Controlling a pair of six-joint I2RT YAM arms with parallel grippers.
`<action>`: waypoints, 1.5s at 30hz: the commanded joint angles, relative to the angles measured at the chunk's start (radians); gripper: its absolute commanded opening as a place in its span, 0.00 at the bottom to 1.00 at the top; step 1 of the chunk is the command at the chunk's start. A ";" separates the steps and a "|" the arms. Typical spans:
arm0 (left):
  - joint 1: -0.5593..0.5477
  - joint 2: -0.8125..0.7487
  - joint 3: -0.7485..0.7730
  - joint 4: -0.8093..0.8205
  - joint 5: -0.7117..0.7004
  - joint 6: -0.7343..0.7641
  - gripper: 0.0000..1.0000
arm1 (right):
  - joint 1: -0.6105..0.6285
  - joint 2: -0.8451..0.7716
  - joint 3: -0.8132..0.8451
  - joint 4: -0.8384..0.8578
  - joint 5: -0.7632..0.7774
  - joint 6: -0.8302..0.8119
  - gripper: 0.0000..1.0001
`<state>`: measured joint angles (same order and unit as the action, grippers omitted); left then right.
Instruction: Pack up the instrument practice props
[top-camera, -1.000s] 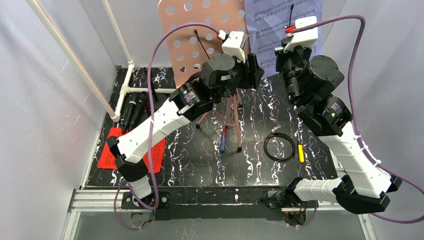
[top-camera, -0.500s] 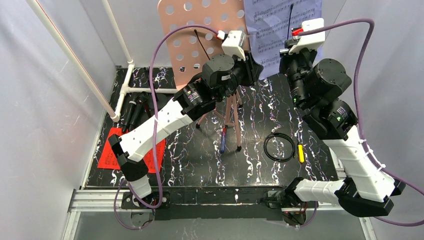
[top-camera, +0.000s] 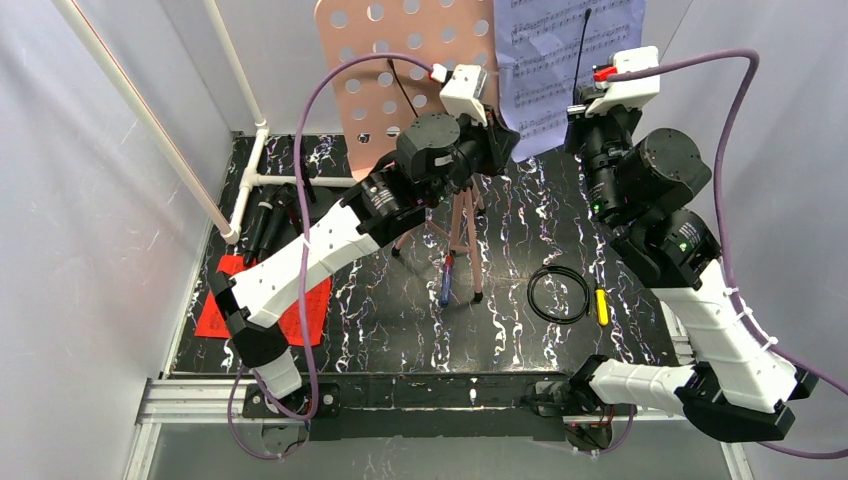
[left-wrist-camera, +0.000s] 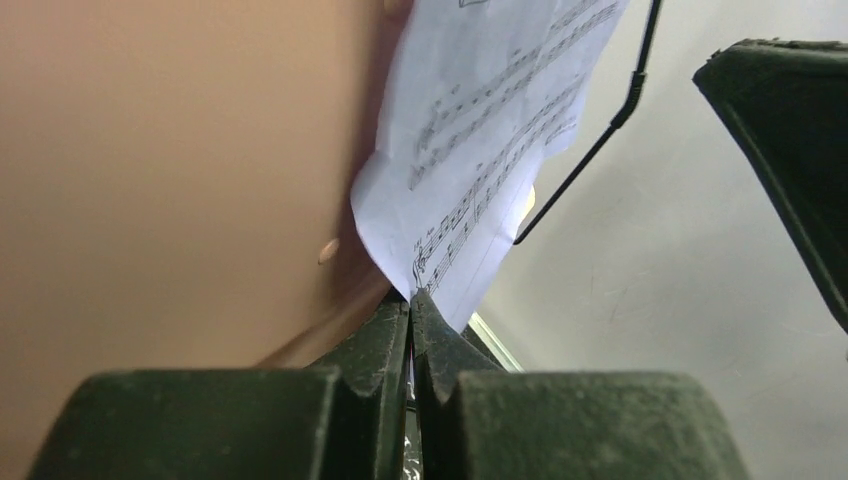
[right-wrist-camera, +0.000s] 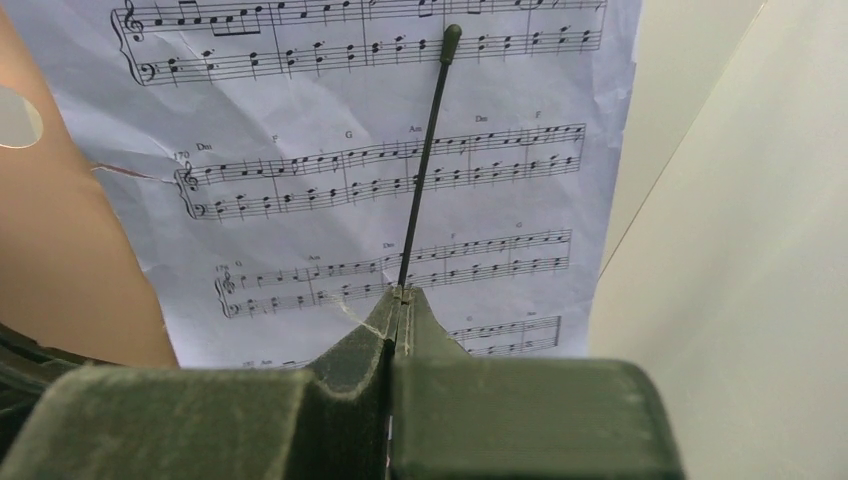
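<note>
Pink rack (top-camera: 400, 60): hole-punched desk, upright on its tripod legs (top-camera: 465, 240) at the back of the table; not yet folded.
White music sheet (left-wrist-camera: 480, 150): on the rack's right side and overhanging it; its lower corner is the part now held.
Black retainer wire (right-wrist-camera: 425, 160): thin rod lying up across the printed face of the sheet; probably the rack's page-holder, though its root is hidden.
Left gripper (left-wrist-camera: 410, 300): fingers pressed together on the sheet's bottom corner, no gap showing.
Right gripper (right-wrist-camera: 398, 300): fingers closed flat on the lower end of the wire, nothing else between them.
Change in the last second: the right wrist has drifted rightward with the wire in its pinch, while the wire's tip has barely shifted; the left wrist has crept slightly up and left with the corner.
Reading: the wire looks to be held off the paper so the sheet can be slid free; this is an early step.
Microphones (top-camera: 270, 215): lying at the left rear of the table, untouched.
Red sheets (top-camera: 215, 300): flat at the near left, partly under the left arm.
Other items: black cable coil (top-camera: 558, 293) and yellow-handled tool (top-camera: 601, 305) at right; blue pen (top-camera: 445, 280) by the tripod feet; white pipe frame (top-camera: 150, 110) at left.
Risk: thin paper held by one corner may tear.
</note>
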<state>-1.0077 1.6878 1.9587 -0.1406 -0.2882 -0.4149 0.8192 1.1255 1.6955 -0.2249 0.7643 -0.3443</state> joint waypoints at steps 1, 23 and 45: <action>0.004 -0.105 -0.002 -0.026 -0.024 0.061 0.00 | 0.001 -0.027 0.001 0.077 0.020 -0.011 0.01; 0.000 -0.367 -0.047 -0.248 0.020 0.134 0.00 | 0.000 -0.026 -0.013 0.091 0.047 -0.022 0.01; 0.001 -0.555 0.011 -0.484 0.008 0.156 0.00 | 0.000 -0.033 -0.051 0.116 0.068 -0.029 0.01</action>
<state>-1.0080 1.1774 1.9270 -0.5728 -0.2798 -0.2695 0.8192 1.1057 1.6398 -0.1696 0.8104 -0.3668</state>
